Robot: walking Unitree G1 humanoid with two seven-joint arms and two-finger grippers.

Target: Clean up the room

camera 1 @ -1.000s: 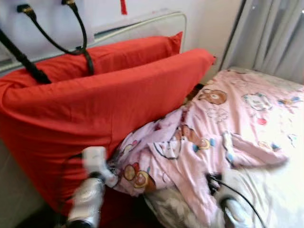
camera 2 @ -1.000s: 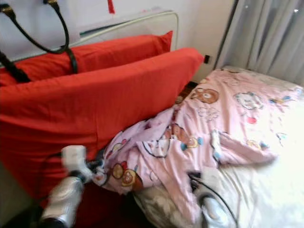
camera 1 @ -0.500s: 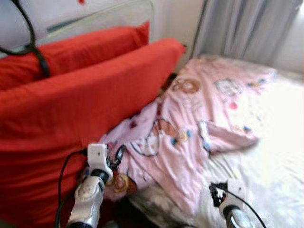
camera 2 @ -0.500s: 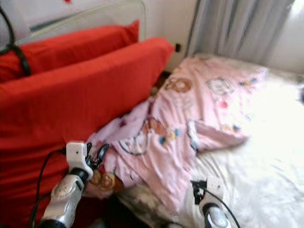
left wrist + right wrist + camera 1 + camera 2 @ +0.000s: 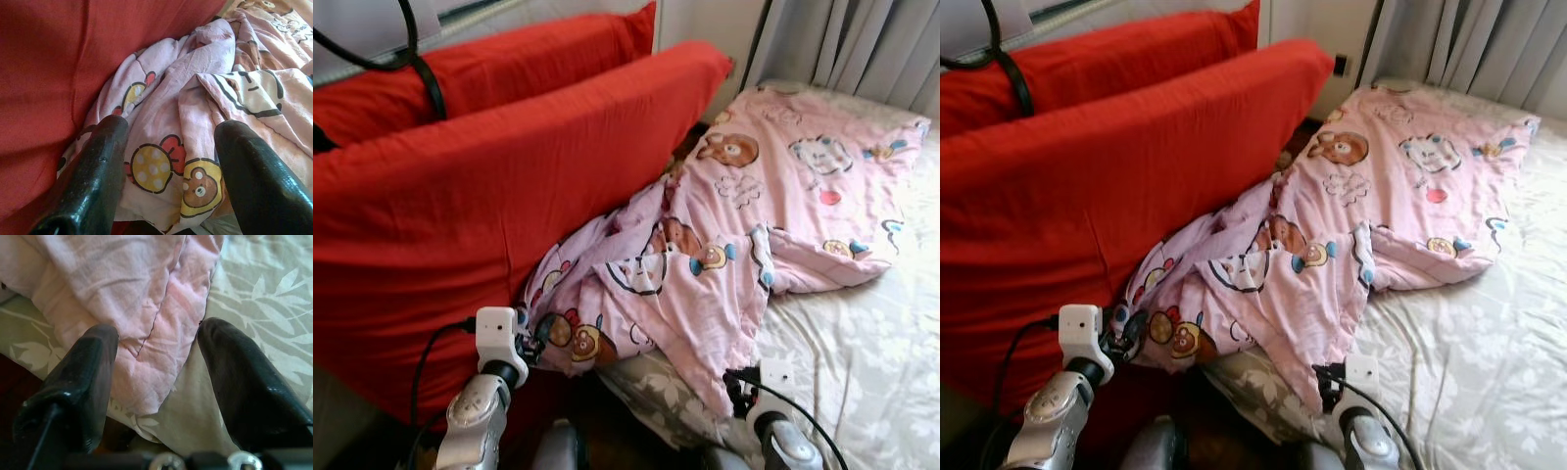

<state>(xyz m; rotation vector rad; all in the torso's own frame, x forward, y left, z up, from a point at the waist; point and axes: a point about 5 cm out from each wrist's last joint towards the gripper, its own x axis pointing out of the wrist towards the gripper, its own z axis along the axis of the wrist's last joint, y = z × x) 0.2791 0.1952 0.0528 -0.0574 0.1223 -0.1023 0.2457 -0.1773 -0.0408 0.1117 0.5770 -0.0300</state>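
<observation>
so the pink cartoon quilt [image 5: 734, 225] is lying crumpled across the bed [image 5: 871, 362], bunched up against the big red cushion [image 5: 509, 186] that leans in front of a second red cushion [image 5: 509, 59] at the head end. the left gripper [image 5: 168, 161] has its jaws spread wide, pointing right at the rumpled near corner of the quilt where the bear and bow prints are; the fabric sits between the two black fingers [image 5: 93, 181] but they aren't closed on it, and the red cushion is just off to one side of the jaws. the right gripper [image 5: 156, 377] is also wide open, jaws straddling the lower pink edge of the quilt where it hangs over the grey leaf-print sheet [image 5: 264, 298], again no grip on it. grey curtains [image 5: 862, 44] hang behind the far end of the bed, and a black bag handle loops over the back cushion.
</observation>
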